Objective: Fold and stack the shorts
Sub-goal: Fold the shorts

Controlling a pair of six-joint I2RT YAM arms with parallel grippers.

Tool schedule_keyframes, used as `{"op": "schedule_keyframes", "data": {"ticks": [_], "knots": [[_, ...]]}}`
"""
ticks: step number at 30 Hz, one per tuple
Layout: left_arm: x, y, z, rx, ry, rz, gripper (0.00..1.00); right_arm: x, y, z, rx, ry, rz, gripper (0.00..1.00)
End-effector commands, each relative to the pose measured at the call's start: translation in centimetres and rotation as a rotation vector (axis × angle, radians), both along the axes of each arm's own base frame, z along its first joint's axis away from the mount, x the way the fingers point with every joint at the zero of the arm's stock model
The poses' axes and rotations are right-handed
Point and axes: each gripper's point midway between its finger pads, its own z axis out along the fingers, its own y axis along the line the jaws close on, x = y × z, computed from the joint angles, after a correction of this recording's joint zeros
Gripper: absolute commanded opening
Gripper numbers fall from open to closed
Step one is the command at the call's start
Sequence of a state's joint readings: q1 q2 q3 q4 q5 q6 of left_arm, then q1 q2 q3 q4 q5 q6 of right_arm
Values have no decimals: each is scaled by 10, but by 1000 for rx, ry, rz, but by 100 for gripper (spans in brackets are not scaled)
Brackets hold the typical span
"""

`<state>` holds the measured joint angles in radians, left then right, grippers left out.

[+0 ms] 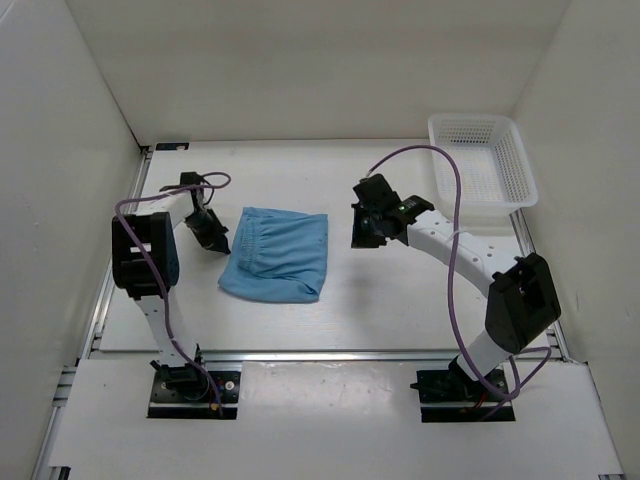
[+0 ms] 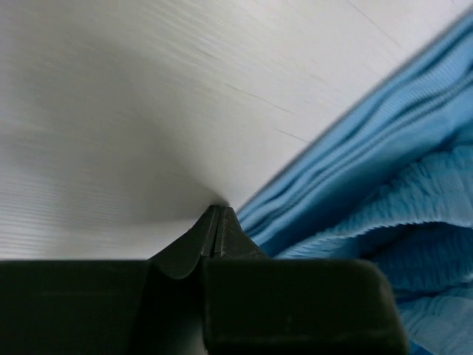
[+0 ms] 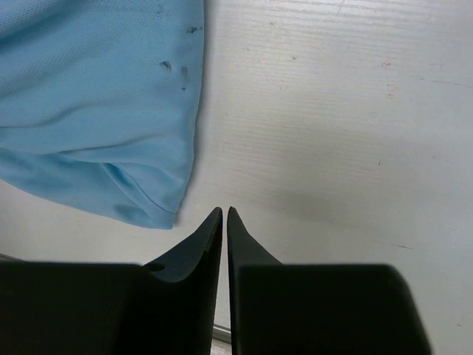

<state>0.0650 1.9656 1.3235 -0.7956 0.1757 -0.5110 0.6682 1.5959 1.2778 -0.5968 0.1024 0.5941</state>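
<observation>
The light blue shorts (image 1: 275,252) lie folded into a rough rectangle on the white table, waistband gathers on top. My left gripper (image 1: 214,238) hovers just off their left edge. In the left wrist view its fingertips (image 2: 219,211) are pressed together with nothing between them, right beside the ribbed waistband of the shorts (image 2: 384,170). To the right of the shorts, and apart from them, is my right gripper (image 1: 363,238). Its jaws (image 3: 225,213) are shut to a hairline gap and empty, with a hem corner of the shorts (image 3: 96,103) to their upper left.
A white mesh basket (image 1: 482,165) stands at the back right corner of the table. White walls enclose the table on three sides. Purple cables loop over both arms.
</observation>
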Motion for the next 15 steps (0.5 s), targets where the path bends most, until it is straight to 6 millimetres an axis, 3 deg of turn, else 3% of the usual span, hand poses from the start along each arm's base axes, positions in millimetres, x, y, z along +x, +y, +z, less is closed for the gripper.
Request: {"op": "schedule_keyframes", "data": {"ticks": [1,5,7,9,11,12,13,15], "knots": [[5,-10,8,28,-42,-17,10,0,3,15,30,-35,12,10],[12,11,58,145,-176,63,10,10,26,30,81,-44,48,7],[16,15,105,185,-290,75,10,12,27,30,82,-45,48,7],[18,5,139,188,-372,26,10,13,26,30,76,-50,42,7],[16,-18,160,173,-399,-56,10,13,16,20,39,-38,28,7],[15,-26,165,169,-404,-77,10,11,14,17,33,-31,28,7],[13,-48,169,142,-419,-140,10,11,11,17,25,-37,21,7],[11,-78,155,75,-379,-228,10,9,6,15,26,-29,3,7]]}}
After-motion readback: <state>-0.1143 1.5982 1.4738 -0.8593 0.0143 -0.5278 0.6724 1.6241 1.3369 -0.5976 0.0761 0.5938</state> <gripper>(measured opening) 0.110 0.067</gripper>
